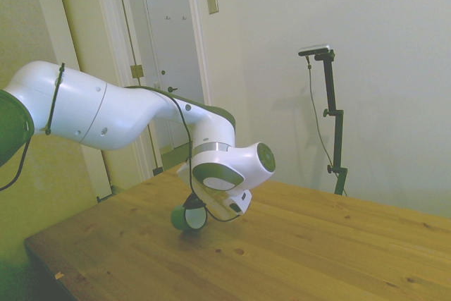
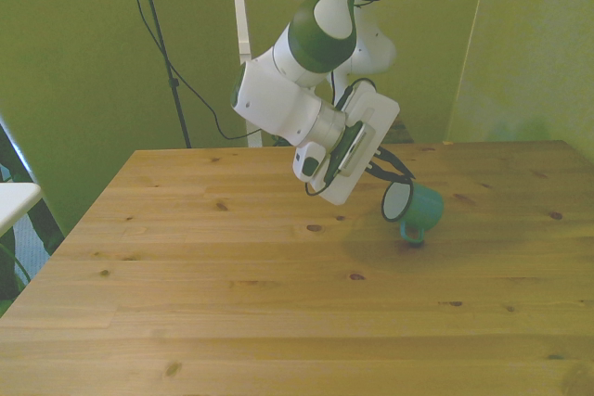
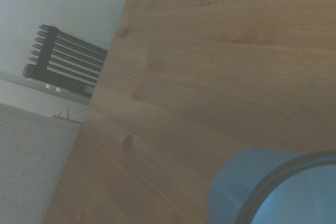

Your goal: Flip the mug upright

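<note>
The arm [image 2: 306, 90] reaches down over the desk [image 2: 232, 303]. Its gripper [image 2: 394, 176] meets the rim of the mug [image 2: 416, 210], pinching it as far as the front view shows. The mug is tilted, mouth toward the front view's left, handle downward, right of the desk's middle, its lower edge at the desk.

The mug [image 2: 415, 210] sits tilted on the table [image 2: 232, 322], toward the front view's right and in the far half of the top; its open mouth faces the front view's left, its handle [image 2: 411, 233] points down toward the wood. The gripper [image 2: 390, 173] is at the mug's rim, on its far left side; the arm [image 2: 306, 90] slants down to it from the far edge.

In the side view the mug [image 1: 187, 218] lies just below the wrist [image 1: 225, 174], near the table's [image 1: 317, 259] left end; a doorway [image 1: 165, 47] stands behind.
</note>
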`<state>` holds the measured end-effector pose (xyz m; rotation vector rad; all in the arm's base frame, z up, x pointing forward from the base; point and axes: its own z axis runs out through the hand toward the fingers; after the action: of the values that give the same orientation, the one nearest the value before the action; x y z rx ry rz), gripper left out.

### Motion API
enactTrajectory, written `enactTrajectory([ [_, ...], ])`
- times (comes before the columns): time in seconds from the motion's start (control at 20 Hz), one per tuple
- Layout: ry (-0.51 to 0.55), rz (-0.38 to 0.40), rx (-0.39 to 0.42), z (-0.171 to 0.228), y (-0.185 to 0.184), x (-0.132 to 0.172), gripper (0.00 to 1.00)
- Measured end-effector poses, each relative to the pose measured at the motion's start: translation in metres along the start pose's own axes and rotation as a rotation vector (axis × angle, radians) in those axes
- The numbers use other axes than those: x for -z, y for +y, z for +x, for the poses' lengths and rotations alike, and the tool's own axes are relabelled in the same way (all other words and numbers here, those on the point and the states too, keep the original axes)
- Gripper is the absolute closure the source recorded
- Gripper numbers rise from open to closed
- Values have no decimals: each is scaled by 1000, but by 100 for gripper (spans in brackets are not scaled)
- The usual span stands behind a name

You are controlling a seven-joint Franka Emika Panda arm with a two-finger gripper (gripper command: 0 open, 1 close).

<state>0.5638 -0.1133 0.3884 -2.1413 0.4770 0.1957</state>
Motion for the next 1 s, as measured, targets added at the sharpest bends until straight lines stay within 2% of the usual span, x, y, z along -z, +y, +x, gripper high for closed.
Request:
enactTrajectory([
  [0.15, 50, -31, 24, -16, -29, 8, 100],
  [0.5, 255, -231, -4, -52, -78, -15, 100],
  [1.0, 441, -378, -52, -61, -92, -39, 100],
])
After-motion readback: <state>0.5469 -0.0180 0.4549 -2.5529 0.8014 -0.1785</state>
